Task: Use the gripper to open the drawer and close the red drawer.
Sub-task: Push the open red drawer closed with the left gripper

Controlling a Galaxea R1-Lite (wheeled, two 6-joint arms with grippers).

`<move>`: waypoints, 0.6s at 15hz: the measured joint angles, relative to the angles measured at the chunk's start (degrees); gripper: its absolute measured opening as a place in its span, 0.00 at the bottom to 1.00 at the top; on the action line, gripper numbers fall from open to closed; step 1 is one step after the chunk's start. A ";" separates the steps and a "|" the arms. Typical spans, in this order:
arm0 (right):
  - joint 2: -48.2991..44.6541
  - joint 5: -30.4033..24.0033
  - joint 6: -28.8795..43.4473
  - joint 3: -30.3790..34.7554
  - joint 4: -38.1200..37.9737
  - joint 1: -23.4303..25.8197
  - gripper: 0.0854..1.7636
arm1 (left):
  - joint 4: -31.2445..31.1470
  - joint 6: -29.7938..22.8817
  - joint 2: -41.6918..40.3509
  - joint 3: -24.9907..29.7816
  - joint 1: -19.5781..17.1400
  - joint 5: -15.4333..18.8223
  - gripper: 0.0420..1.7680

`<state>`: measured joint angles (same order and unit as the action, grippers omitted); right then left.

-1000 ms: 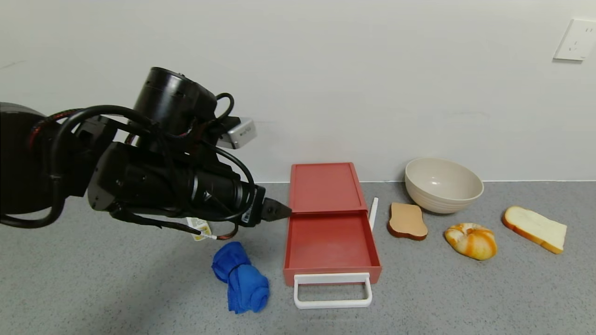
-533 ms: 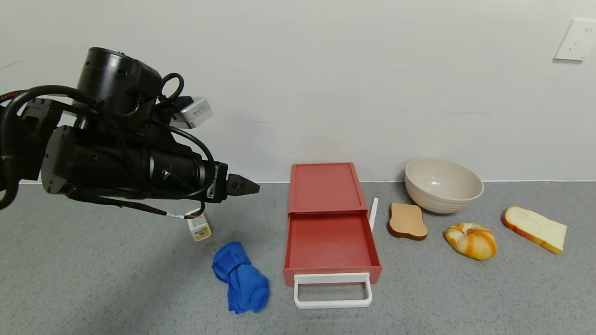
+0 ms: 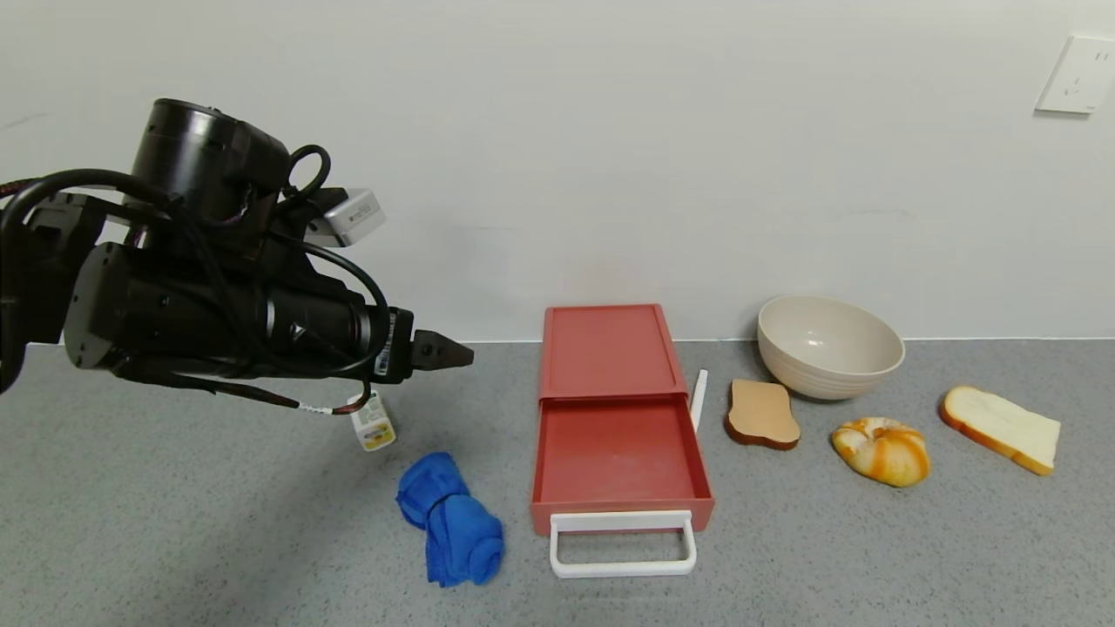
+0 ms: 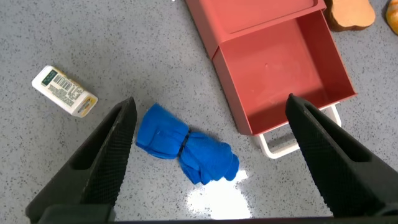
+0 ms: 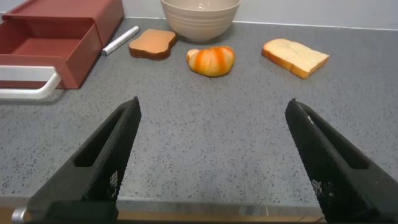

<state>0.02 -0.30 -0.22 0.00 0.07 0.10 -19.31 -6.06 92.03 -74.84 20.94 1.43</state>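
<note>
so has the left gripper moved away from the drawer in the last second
Yes. The left gripper has pulled back leftward and slightly up from the drawer, which stays put, pulled open.

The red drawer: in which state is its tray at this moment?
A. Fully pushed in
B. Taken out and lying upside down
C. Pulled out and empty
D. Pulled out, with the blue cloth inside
C: the tray of the red drawer is slid out toward its white handle with nothing inside; the blue cloth lies on the counter beside it.
</note>
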 joint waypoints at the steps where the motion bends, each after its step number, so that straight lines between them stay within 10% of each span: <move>1: 0.00 0.00 0.00 0.00 0.00 0.00 0.97 | -0.01 0.00 -0.02 0.06 -0.02 0.00 0.97; 9: 0.00 0.00 -0.02 0.00 0.00 0.00 0.97 | -0.15 -4.46 0.26 0.48 0.05 -1.52 0.97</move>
<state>0.02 -0.30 -0.24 0.00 0.07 0.10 -19.46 -10.52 92.28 -74.36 20.99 -0.10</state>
